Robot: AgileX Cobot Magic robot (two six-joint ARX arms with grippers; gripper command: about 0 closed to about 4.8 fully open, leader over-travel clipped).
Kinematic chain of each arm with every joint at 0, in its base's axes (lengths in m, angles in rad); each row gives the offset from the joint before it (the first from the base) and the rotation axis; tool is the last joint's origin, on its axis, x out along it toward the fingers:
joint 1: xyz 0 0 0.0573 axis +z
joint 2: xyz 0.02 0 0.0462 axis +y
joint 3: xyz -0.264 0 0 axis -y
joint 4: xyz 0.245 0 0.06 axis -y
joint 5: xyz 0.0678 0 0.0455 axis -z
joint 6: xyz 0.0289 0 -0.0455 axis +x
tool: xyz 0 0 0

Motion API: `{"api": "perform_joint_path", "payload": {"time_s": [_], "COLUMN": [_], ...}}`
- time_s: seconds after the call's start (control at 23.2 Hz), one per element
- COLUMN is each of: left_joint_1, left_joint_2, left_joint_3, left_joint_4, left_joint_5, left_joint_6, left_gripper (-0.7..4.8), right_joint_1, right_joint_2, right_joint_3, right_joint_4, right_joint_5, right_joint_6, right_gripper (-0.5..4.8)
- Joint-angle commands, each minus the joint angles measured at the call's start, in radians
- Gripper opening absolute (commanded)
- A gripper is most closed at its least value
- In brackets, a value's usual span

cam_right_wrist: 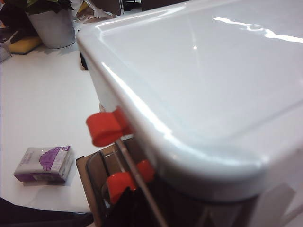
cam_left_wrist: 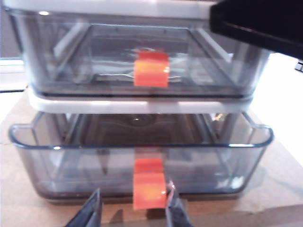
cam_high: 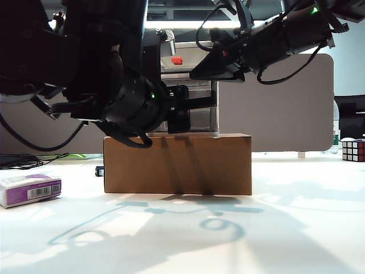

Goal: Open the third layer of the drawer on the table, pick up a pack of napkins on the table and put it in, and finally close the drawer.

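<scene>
The drawer cabinet with a white frame stands on a brown cardboard box. In the left wrist view its third layer stands pulled out a little, past the layer above. Its red handle lies between the fingers of my left gripper. The jaws are open, one finger at the handle's edge and a gap on the other side. My right gripper rests at the cabinet's white top; its jaws do not show clearly. The purple and white pack of napkins lies on the table, far left.
The cardboard box lifts the cabinet off the table. A Rubik's cube sits at the far right. A plant pot and a yellow sponge are at the far left in the right wrist view. Black cables trail at the left.
</scene>
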Motion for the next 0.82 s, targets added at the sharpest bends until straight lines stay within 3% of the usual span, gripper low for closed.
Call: {"api": "perform_joint_path", "payload": {"time_s": [0.04,0.82], "left_joint_1": [0.002,0.003], "left_joint_2": [0.002,0.027], "left_joint_3": [0.013,0.047], "left_joint_4": [0.012,-0.003], "left_joint_5": [0.012,0.012], "left_joint_6": [-0.002,0.002], "left_gripper": [1.65,1.51], "right_joint_1": [0.0,0.0], "right_joint_2": [-0.003,-0.003], "right_joint_3": [0.005,0.005], "right_joint_4": [0.011,0.01], "right_joint_5": [-0.002,-0.005], "right_joint_6": [0.004,0.004], "right_gripper": [-0.06,-0.06]}}
